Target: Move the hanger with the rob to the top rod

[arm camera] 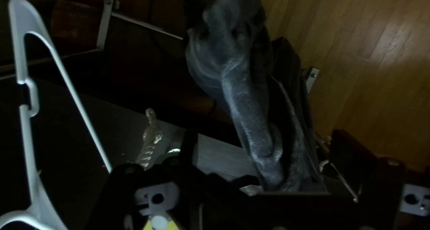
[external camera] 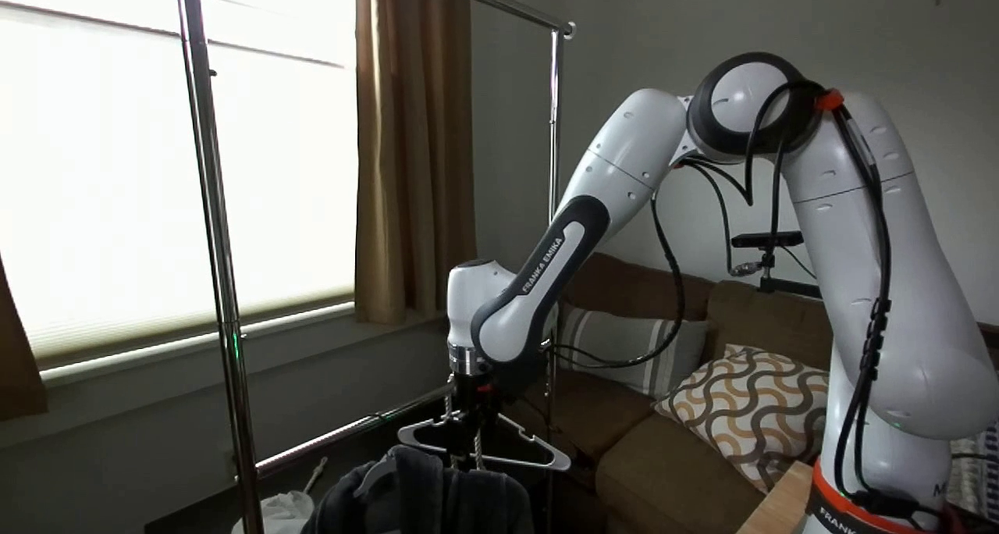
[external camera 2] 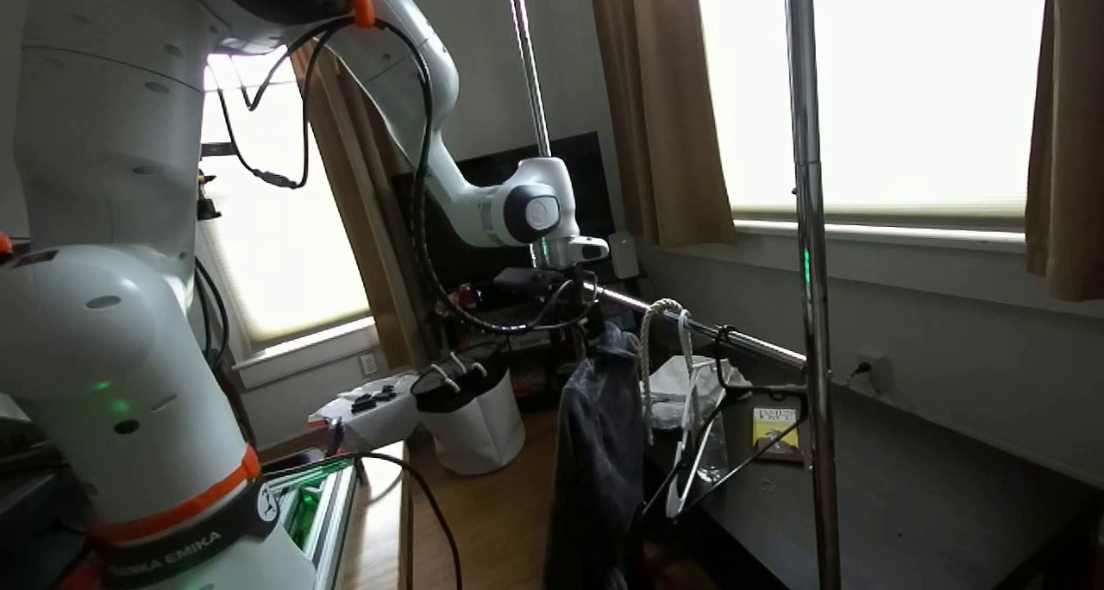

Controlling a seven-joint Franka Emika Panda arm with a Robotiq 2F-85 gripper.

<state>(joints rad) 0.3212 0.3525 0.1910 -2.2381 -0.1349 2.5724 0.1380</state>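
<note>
At the front of an exterior view, a chrome post [external camera 2: 811, 314] is standing at 3 o'clock, with the lower rod [external camera 2: 768, 347] running back from it toward the centre. Along that rod a black hanger [external camera 2: 736, 391], a white hanger [arm camera: 27, 136] and a rope [external camera 2: 644, 357] are hanging in turn. Farther on, the dark grey robe [external camera 2: 599, 452] is drooping at 6 o'clock, just under the gripper [arm camera: 273, 176]; its hanger is not showing clearly. In the wrist view the jaws are standing wide apart with nothing visibly clasped, the robe showing between them. Overhead, in an exterior view, the top rod [external camera: 499, 3] is crossing at 12 o'clock.
</note>
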